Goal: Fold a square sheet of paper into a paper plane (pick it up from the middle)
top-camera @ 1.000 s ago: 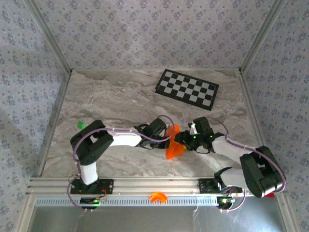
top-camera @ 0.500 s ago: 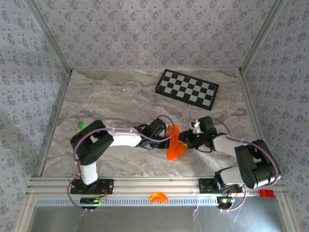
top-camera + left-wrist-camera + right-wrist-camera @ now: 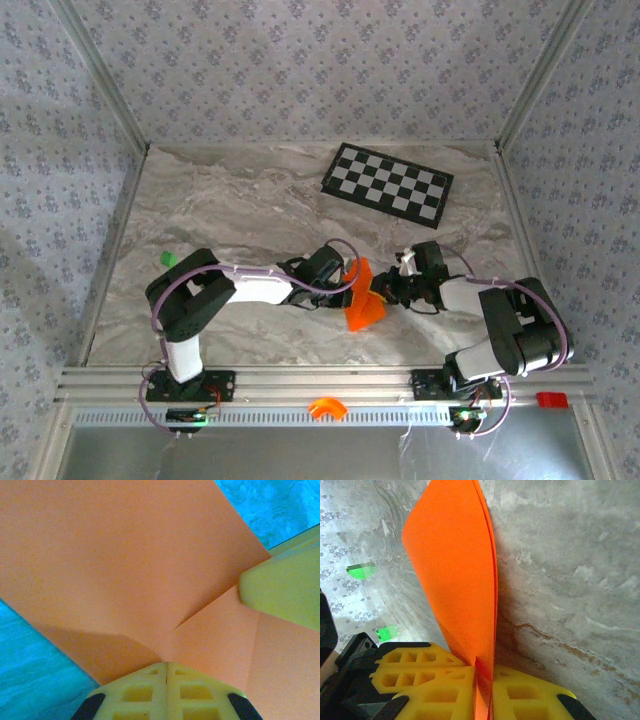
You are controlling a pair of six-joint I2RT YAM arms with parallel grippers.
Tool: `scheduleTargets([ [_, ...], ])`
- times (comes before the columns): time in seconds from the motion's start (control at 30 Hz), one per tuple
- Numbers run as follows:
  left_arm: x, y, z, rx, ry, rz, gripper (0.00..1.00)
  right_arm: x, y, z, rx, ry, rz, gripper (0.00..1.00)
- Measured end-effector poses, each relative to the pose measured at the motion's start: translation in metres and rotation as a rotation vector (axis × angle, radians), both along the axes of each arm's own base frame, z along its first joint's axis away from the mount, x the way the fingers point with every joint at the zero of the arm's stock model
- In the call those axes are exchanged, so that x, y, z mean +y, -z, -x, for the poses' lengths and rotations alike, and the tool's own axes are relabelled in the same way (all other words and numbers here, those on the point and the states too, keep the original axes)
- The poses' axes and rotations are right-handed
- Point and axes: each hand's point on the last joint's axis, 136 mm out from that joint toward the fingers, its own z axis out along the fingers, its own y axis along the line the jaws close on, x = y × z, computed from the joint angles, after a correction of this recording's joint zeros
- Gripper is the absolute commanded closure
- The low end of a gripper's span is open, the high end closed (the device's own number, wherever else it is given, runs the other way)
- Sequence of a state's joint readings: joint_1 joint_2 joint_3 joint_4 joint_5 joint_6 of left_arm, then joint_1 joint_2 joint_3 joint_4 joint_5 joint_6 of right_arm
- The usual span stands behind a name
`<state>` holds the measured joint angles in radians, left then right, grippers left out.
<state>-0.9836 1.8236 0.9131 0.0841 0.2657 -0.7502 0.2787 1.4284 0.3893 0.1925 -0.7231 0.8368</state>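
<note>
A grey marble-patterned table (image 3: pixel 230 210) sits enclosed by walls (image 3: pixel 300 70) in pale floral-print paper behind it and at both sides. Slim metal posts (image 3: pixel 100 75) rise from its far corners; an aluminium rail (image 3: pixel 320 381) lines its near edge. Light is soft and even.

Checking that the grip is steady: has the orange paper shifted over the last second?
No. Judged against the checkerboard, the orange paper sits where it was, below the board's left end in the top view.

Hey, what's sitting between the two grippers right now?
The creased orange paper. The top view shows it between the left gripper and the right gripper, and each wrist view shows that gripper's fingers closed on it.
</note>
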Motion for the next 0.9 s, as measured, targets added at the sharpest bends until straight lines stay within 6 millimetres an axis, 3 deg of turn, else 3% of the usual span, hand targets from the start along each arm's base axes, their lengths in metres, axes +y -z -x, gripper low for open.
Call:
scheduleTargets([
  [0.33,0.007,-0.003,0.004,0.018,-0.022,0.035,0.84,0.0,-0.004,0.0,-0.021,-0.012,-0.012,0.94],
  [0.53,0.02,-0.033,0.001,-0.017,-0.068,0.1,0.79,-0.002,-0.021,0.0,-0.099,-0.034,0.026,0.93],
  [0.73,0.046,-0.077,-0.014,-0.116,-0.179,0.183,0.72,0.004,-0.057,-0.004,-0.281,-0.14,0.273,0.92],
  [0.9,0.09,-0.096,-0.027,-0.177,-0.328,0.218,0.64,0.0,-0.089,-0.005,-0.457,-0.167,0.552,0.93],
])
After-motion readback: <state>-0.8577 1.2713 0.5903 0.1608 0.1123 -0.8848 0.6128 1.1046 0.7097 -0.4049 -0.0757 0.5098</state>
